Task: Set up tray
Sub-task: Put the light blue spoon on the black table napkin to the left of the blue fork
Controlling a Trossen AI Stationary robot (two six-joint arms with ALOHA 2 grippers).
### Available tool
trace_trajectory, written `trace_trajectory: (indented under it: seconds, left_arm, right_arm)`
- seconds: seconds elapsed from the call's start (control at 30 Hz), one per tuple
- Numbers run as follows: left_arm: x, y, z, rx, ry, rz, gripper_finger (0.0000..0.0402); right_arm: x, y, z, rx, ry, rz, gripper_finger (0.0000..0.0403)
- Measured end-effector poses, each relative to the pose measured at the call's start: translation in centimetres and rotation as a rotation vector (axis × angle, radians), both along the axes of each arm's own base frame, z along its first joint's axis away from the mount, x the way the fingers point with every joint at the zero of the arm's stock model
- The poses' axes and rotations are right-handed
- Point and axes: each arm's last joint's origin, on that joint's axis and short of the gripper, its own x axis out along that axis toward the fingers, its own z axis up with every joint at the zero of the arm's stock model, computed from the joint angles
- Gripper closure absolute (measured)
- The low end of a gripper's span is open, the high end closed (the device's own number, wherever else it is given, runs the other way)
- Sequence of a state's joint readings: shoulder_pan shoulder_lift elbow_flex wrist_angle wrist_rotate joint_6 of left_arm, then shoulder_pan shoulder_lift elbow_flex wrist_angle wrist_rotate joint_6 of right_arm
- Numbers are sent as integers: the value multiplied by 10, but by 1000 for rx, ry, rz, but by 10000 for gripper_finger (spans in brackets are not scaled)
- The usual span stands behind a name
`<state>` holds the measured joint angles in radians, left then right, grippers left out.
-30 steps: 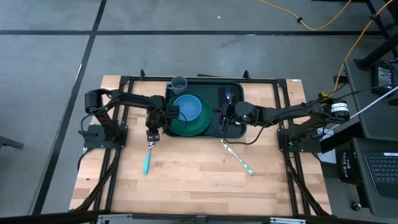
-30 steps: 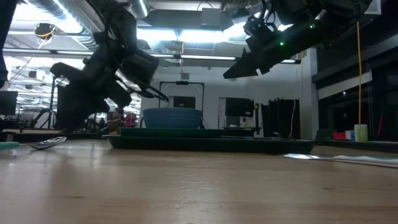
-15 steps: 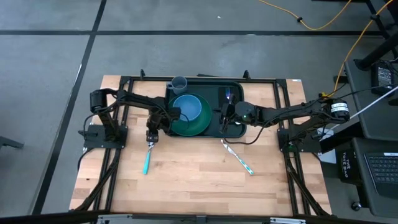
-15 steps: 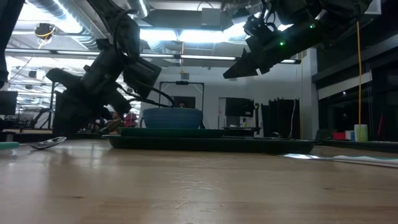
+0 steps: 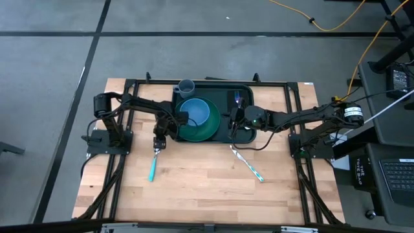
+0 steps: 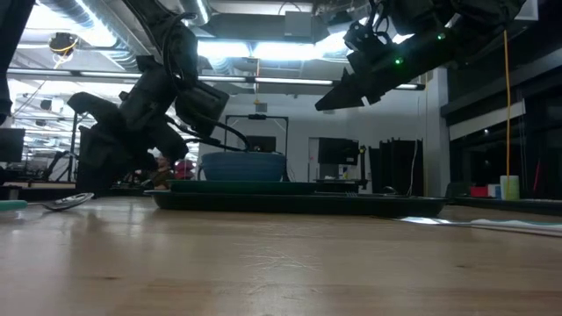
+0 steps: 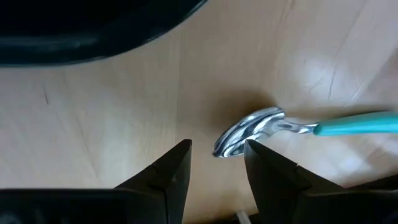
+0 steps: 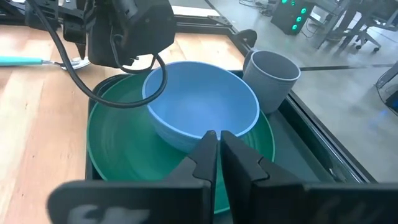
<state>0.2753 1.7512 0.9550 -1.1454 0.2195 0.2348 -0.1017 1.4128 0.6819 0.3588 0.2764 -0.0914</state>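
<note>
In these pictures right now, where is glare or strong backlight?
Left wrist view: bright glare on the shiny metal spoon bowl with teal handle beside the left claw. Low view: ceiling lights backlight both arms into dark silhouettes; the wooden table reflects a soft sheen.

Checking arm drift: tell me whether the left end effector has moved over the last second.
Yes. In the high view the left end effector has slid slightly away from the tray rim, down toward the spoon on the table.

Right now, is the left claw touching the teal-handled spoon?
Cannot tell. In the left wrist view, one finger of the open left claw meets the spoon bowl's outline, but no contact or gap shows plainly.
</note>
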Motion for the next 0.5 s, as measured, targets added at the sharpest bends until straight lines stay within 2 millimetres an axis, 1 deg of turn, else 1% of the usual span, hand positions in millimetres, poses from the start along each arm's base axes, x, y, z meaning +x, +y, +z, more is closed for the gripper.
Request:
trace_trajectory:
  seconds: [0.13,0.5]
  left_arm:
    - [3,-2,-1,6,-28,-13,256]
    - [5,-13,-1,20,-21,-60,256]
  right_arm:
    - [0,0,0,0,0,0,376]
    - [0,0,0,0,-1,0,375]
